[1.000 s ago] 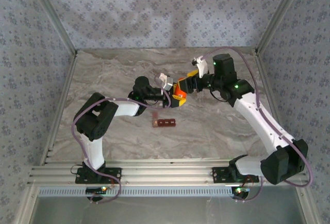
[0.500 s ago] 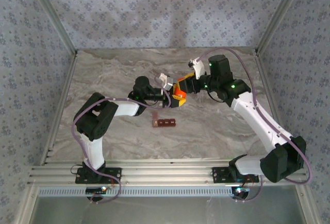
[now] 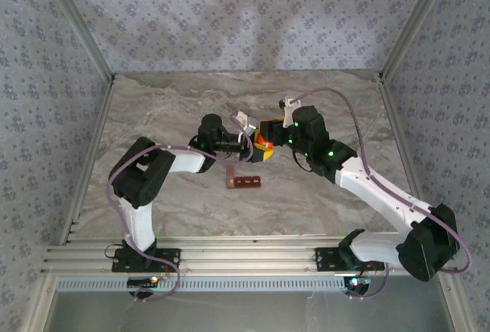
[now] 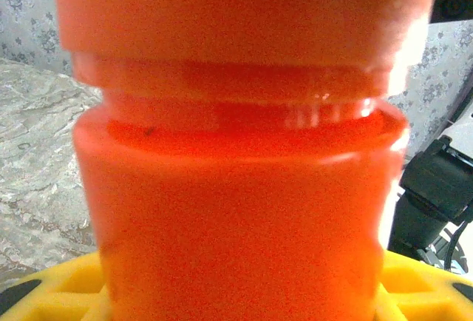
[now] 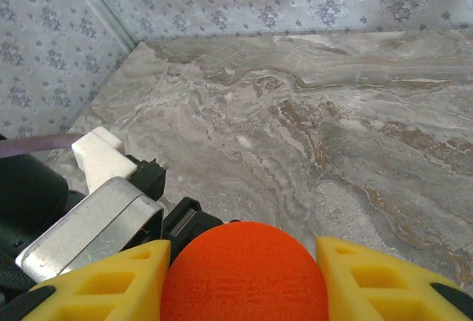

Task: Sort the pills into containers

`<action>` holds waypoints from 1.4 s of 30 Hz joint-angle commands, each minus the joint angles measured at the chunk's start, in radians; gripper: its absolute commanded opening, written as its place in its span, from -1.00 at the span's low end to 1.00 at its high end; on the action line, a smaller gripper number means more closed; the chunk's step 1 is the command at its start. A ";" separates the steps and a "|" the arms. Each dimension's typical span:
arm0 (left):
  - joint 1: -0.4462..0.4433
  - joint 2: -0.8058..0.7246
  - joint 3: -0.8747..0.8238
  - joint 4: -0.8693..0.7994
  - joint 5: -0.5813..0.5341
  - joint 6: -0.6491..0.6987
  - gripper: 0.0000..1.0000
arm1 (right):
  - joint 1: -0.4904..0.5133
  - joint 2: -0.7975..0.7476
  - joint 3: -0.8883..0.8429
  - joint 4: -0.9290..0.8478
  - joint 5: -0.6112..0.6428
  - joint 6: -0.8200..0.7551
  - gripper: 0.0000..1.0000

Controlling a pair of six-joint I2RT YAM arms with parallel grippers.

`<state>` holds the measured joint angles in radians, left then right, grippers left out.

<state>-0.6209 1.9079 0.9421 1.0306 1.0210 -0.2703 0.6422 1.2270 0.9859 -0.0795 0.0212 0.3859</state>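
Observation:
An orange pill bottle [image 3: 264, 138] hangs above the middle of the table between both grippers. My left gripper [image 3: 251, 139] is shut on its body [image 4: 236, 210], with a yellow finger [image 4: 52, 291] at each side. My right gripper [image 3: 274, 133] comes from the right and is shut on the bottle's round orange cap [image 5: 244, 273], its yellow fingers [image 5: 103, 284] pressing on both sides. The containers [image 3: 243, 182], a dark red-brown strip of cells, lie on the table in front of the bottle. The pills are hidden.
The marble table [image 3: 321, 102] has patterned walls on three sides and metal rails along the edges. In the right wrist view, the left gripper's silver and black body [image 5: 92, 225] sits close beside the cap.
My right arm has swung left and lower toward the bottle, and its jaws have closed on the cap. The left arm and the bottle have stayed in place.

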 commanded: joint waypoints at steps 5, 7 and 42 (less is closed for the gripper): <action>-0.018 -0.047 0.040 0.128 0.017 0.017 -1.00 | -0.032 -0.007 0.143 -0.202 -0.119 -0.004 0.23; -0.017 -0.050 0.040 0.127 0.019 0.016 -1.00 | -0.062 -0.046 0.191 -0.255 -0.169 -0.031 0.51; -0.020 -0.056 0.041 0.111 0.035 0.026 -1.00 | -0.206 0.110 0.291 -0.410 -0.503 -0.408 -0.16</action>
<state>-0.6338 1.8931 0.9562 1.0824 1.0279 -0.2623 0.4282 1.3273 1.2667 -0.4824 -0.5121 -0.0311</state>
